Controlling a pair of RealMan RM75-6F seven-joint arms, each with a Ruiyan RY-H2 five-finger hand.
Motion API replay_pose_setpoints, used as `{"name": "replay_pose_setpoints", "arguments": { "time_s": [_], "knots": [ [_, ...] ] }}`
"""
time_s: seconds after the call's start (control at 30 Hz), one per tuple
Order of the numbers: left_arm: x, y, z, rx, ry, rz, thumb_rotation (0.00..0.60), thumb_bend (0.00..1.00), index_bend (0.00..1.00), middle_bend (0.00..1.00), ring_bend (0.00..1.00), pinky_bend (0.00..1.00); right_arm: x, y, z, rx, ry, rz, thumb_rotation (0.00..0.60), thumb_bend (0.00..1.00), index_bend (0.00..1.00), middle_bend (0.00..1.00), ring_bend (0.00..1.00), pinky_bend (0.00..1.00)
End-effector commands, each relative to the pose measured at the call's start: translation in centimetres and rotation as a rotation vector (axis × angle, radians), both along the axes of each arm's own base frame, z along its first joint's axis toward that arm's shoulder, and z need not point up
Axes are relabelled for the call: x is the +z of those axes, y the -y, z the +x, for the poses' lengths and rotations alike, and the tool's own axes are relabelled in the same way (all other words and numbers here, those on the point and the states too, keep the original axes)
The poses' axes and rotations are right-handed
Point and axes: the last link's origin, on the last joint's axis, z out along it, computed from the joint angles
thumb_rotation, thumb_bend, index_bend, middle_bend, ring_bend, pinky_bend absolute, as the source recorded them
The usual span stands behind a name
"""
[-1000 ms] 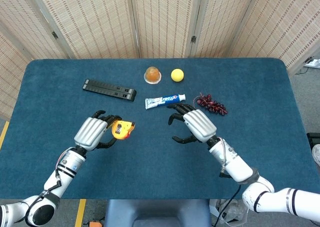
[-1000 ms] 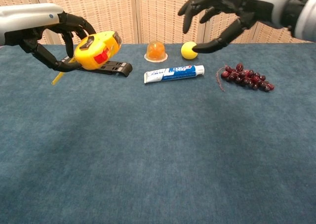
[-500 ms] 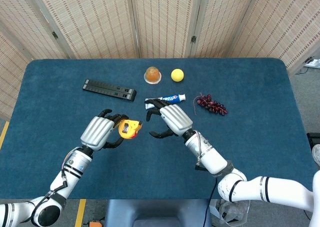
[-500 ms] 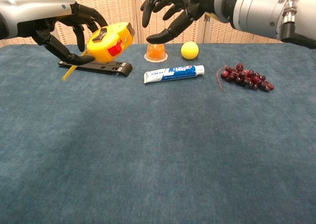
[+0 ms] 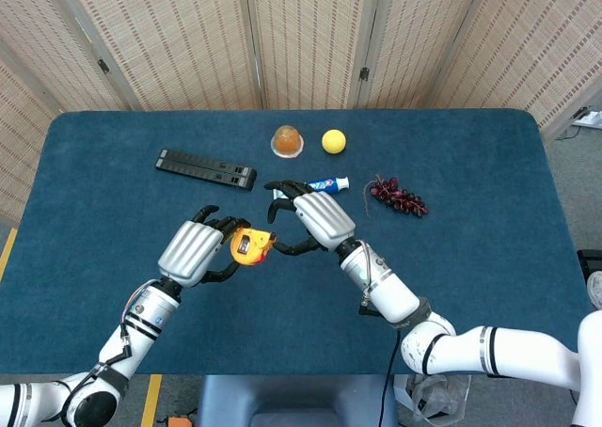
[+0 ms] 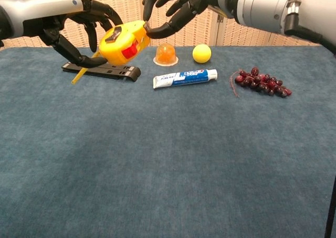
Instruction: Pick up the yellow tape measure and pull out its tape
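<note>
Pick-up complete: the left hand (image 5: 193, 251) holds the yellow tape measure (image 6: 124, 42) clear of the counter (image 6: 168, 159). The right hand (image 5: 318, 218), at its 3 o'clock, fingers spread, apparently just touches the case; the tape is not yet drawn.

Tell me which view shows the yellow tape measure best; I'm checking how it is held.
The chest view: the yellow tape measure shows large, side-on, off the table in the left hand. The head view shows it small and partly hidden by fingers.

Yellow tape measure (image 6: 123, 43) with red button; dark-blue table (image 6: 168, 159).
</note>
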Motion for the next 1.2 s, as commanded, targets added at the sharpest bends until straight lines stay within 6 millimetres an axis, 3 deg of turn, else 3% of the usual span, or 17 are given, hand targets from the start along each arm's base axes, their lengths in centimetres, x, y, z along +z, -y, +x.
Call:
{"name": "replay_pose_setpoints", "arguments": {
  "time_s": [0.03,1.2],
  "knots": [
    [0.0,0.0,0.1,-0.002,0.001,0.001,0.6,0.39,0.49,0.5,0.44,0.17,-0.2,0.0,0.1,-0.001,-0.004,0.01,0.6,0.29,0.45,0.16,0.11,0.14],
    [-0.6,-0.6,-0.8,0.038,-0.022,0.005,0.6,0.39,0.49,0.5,0.44,0.17,-0.7,0.2,-0.5,-0.035,-0.02,0.036,0.6,0.29,0.59,0.22,0.15,0.14]
  ]
}}
